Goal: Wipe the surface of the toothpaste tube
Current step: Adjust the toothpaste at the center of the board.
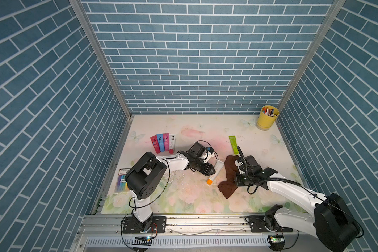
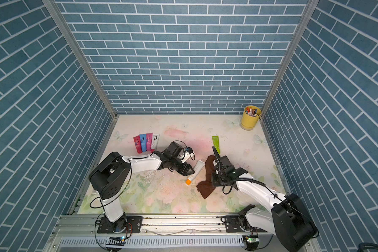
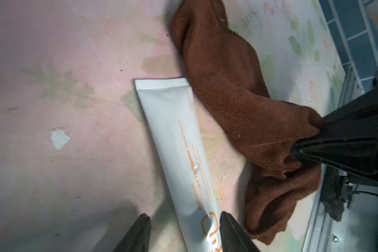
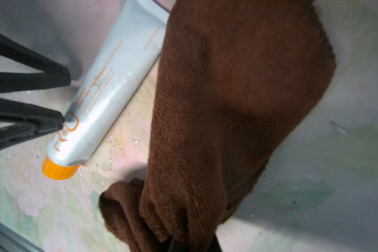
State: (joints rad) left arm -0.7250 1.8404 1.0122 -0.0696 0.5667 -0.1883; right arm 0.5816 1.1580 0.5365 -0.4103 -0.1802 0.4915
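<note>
Meanwhile, over the floral table [image 1: 183, 131]: clamps a brown cloth [image 1: 229, 174] in the right gripper [image 3: 298, 150], spreads the left gripper [image 4: 64, 98] at the toothpaste tube [image 1: 216, 172].
Pinches the cloth between closed right jaws, fabric hanging and trailing onto the tabletop just beside the tube. Stands the left jaws partly apart, gripping nothing, one fingertip [image 4: 57, 121] touching the tube by its printed logo. Shows the tube flat near mid-table between both grippers, crimped end just beside the cloth, orange cap [image 1: 210, 181] toward the robot's bases. Lines up four coloured tubes [image 1: 164, 141] farther back on the left, well apart from a yellow cup [image 1: 267, 117] of pens in the far right corner and a green tube [image 1: 233, 144] near the cloth.
</note>
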